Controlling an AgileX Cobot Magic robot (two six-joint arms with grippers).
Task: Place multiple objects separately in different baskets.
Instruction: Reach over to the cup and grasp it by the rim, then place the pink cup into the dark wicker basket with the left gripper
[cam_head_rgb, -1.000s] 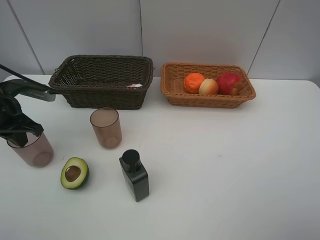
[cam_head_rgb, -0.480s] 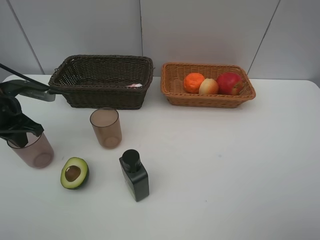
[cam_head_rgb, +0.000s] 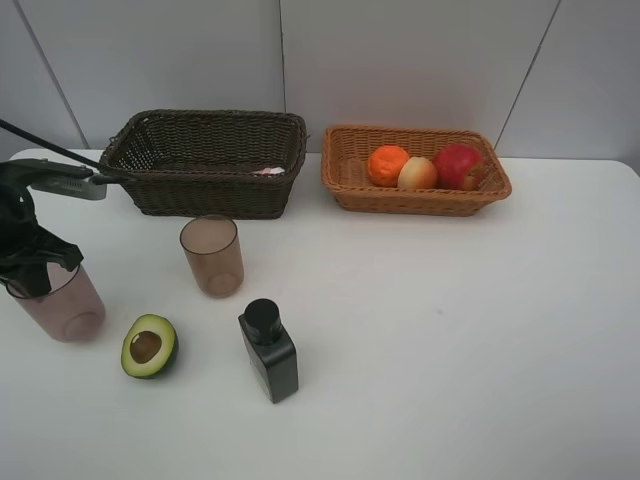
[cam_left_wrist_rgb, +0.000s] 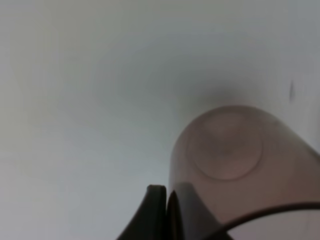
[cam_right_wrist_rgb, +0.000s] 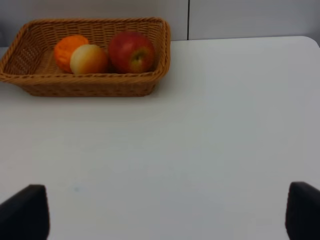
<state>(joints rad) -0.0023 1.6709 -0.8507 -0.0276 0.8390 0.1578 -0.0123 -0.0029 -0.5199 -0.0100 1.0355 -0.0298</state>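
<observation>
Left pincer (cam_left_wrist_rgb: 166, 210) is pinched together on the rim wall of the translucent brownish-pink plastic cup (cam_head_rgb: 65, 310), which sits mouth-up at the left edge of the white worktop (cam_head_rgb: 450, 330), just left of the halved green avocado (cam_head_rgb: 150, 346). Right pincer (cam_right_wrist_rgb: 162, 212) hangs with its jaws wide apart, holding nothing, above bare worktop nearer than the light orange-tan wicker basket (cam_right_wrist_rgb: 90, 86).

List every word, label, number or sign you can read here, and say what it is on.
None. No readable text in any view: the black square bottle, the left cup, the middle cup, the dark brown basket and the tan basket all look unmarked.
</observation>
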